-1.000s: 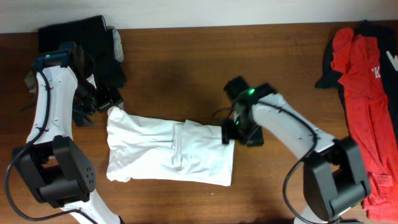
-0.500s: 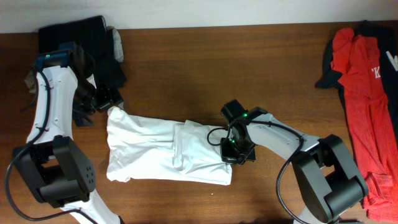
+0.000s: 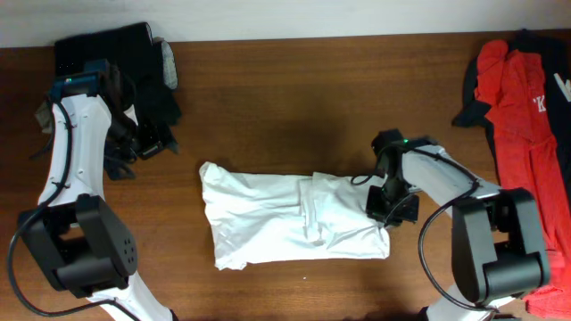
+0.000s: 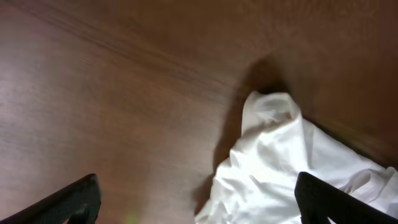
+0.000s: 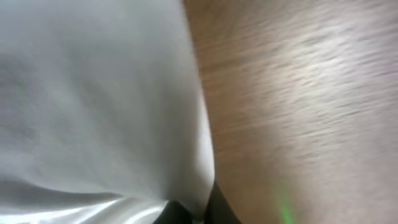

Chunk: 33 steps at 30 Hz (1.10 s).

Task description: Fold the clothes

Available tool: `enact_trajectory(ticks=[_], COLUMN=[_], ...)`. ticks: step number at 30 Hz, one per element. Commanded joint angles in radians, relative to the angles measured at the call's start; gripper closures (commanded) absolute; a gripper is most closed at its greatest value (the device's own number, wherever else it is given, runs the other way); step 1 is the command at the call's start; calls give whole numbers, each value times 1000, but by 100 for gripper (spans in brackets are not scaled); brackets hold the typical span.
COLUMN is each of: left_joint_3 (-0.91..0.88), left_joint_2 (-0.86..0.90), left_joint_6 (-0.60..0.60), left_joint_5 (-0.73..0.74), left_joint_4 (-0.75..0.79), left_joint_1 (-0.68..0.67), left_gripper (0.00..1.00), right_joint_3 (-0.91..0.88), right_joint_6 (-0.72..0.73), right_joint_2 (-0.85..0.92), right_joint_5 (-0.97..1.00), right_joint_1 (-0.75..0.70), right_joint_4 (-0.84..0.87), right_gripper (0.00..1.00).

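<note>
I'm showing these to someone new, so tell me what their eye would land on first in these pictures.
Most likely the white T-shirt, a rumpled folded band across the middle of the wooden table, with the right gripper at its right end. Next, the bright red garment along the table's right edge, and the dark clothes piled at the far-left corner.

Even overhead lighting; the right wrist view is motion-blurred.
</note>
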Motion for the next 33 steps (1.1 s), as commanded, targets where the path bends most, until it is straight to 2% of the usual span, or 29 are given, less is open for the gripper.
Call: enact_trajectory(ticks=[1, 2, 6, 10, 12, 15, 19, 21, 23, 28, 30, 33], left_joint_3=[2, 2, -30, -47, -47, -47, -81, -185, -343, -703, -763, -795], left_joint_2=[-6, -6, -6, -19, -80, -270, -442, -481, -525, -609, -611, -611], left_joint_6=[5, 6, 29, 186, 201, 200, 100, 55, 38, 1, 1, 1], left_joint_5=[4, 4, 23, 182, 232, 206, 29, 30, 35, 55, 55, 55], left_joint_4=[19, 21, -12, -28, -6, 24, -16, -3, 76, 343, 420, 449], left_joint_1=[-4, -4, -4, -5, -21, -87, -173, -187, -194, -196, -196, -196], left_gripper=[1, 1, 1, 1, 1, 1, 1, 1, 1, 1, 1, 1], right_joint_3=[89, 121, 283, 332, 332, 332, 332, 332, 332, 332, 332, 332], right_joint_6=[-21, -21, -22, -66, -56, 7, 6, 6, 6, -5, -5, -5], right_joint_2=[-2, -2, -3, -3, -3, -11, -156, -267, -345, -369, -362, -362], right_joint_5=[38, 42, 57, 60, 48, -5, -21, 26, 58, 79, 79, 79], right_joint_1=[-13, -13, -13, -14, -14, -14, -14, -14, -14, -14, -14, -14], right_joint_4=[-56, -83, -238, -231, -228, -192, -190, -240, -276, -303, -302, -290], right_gripper=[31, 1, 1, 1, 1, 1, 1, 1, 1, 1, 1, 1])
